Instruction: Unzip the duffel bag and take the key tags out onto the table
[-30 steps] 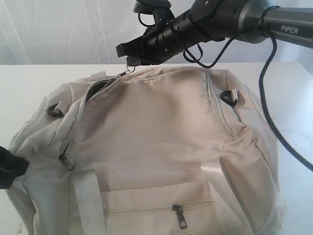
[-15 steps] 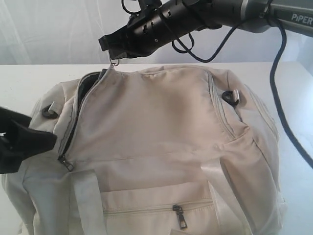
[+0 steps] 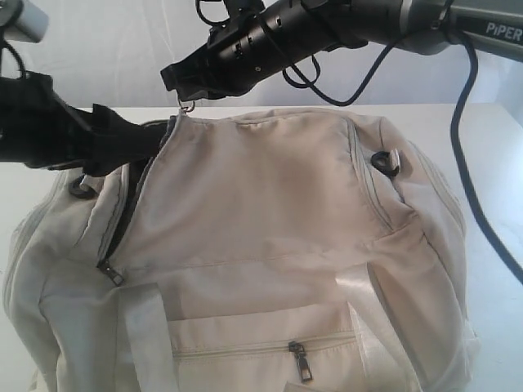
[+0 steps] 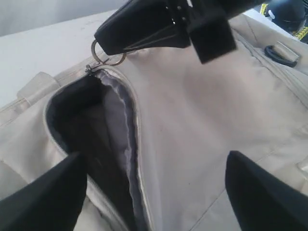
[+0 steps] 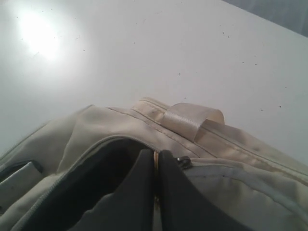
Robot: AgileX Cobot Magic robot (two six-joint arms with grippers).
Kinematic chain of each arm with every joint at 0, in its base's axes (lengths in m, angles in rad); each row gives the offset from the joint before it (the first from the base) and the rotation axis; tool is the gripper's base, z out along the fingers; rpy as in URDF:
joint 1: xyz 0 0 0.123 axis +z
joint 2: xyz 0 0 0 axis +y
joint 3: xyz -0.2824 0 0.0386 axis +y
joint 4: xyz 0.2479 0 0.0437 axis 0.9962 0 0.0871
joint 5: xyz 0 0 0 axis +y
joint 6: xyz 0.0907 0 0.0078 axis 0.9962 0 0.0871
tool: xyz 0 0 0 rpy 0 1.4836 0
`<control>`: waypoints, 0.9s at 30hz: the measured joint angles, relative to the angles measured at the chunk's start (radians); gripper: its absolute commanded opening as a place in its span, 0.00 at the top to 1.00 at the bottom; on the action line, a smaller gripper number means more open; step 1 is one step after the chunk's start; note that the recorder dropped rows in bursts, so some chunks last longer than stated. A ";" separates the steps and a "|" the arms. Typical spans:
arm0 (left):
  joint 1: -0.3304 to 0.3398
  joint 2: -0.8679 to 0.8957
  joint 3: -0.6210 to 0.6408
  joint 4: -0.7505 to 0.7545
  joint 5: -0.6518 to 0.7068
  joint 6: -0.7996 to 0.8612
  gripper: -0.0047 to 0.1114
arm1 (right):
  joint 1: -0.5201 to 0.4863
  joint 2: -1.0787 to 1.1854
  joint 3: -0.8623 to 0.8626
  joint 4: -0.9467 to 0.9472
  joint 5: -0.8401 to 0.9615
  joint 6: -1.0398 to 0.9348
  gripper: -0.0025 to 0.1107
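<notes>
Plainly soft, saggy duffel bag [image 3: 270, 212], best held by the zipper pull [image 3: 188, 105] pinched tight in right gripper [image 3: 181, 86]; left gripper [image 4: 155, 156] spread wide, empty, above opening [image 4: 82, 120].

Between the left gripper's [image 4: 155, 155] 2 spread jaws, the duffel bag's [image 3: 270, 245] unzipped slot [image 4: 82, 125] gapes dark beside 1 jaw; the cream flap [image 4: 192, 125] closes off the rest. Just beyond those jaws the right gripper [image 3: 186, 88] bars the slot's far end, pinched tight on the zip ring [image 4: 107, 57]. Past its jaws lies flat white table [image 5: 144, 48] with room to move.
</notes>
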 measured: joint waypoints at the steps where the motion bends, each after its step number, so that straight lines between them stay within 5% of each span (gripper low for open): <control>1: 0.000 0.030 -0.018 0.000 0.000 -0.007 0.26 | 0.001 0.000 0.000 0.000 0.000 -0.002 0.98; 12: 0.000 0.260 -0.123 0.036 -0.030 -0.021 0.29 | 0.002 0.000 0.000 0.000 0.002 -0.039 0.98; 16: 0.000 0.288 -0.123 0.045 -0.037 -0.021 0.50 | 0.002 0.000 0.000 -0.010 -0.004 -0.043 0.98; 22: 0.000 0.293 -0.123 0.045 -0.041 -0.021 0.96 | 0.002 0.000 0.000 -0.058 -0.030 -0.043 0.98; 27: 0.000 0.293 -0.123 0.060 -0.019 -0.023 0.96 | 0.002 0.000 0.000 -0.071 -0.079 -0.043 0.98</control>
